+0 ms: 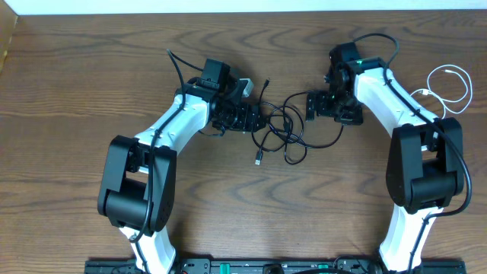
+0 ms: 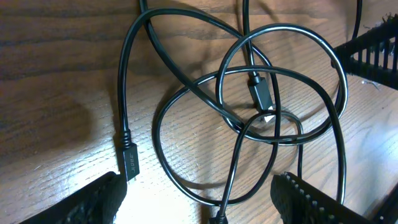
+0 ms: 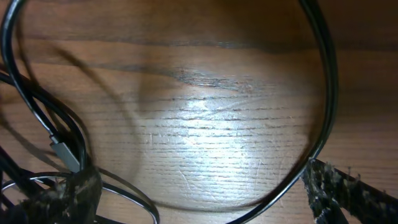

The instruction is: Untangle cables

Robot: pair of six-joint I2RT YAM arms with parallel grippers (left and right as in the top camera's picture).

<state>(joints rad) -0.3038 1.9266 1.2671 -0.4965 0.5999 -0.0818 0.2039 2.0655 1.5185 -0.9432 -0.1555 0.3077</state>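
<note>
The black cables [image 1: 280, 134] lie in a tangled heap of loops at the table's middle, with one plug end [image 1: 259, 160] pointing toward the front. The white cable [image 1: 450, 85] lies coiled apart at the far right. My left gripper [image 1: 253, 120] is open at the tangle's left edge. In the left wrist view its fingers [image 2: 199, 205] straddle black loops [image 2: 249, 118] and a black plug [image 2: 130, 163]. My right gripper [image 1: 314, 106] is open at the tangle's right edge. In the right wrist view its fingers [image 3: 202, 199] straddle a single black loop [image 3: 323, 106], low over the wood.
The wooden table [image 1: 68, 91] carries both arms. The right arm's own thick black wire [image 1: 380, 42] arcs above its wrist. A metal-tipped plug [image 3: 64, 152] lies beside the right gripper's left finger.
</note>
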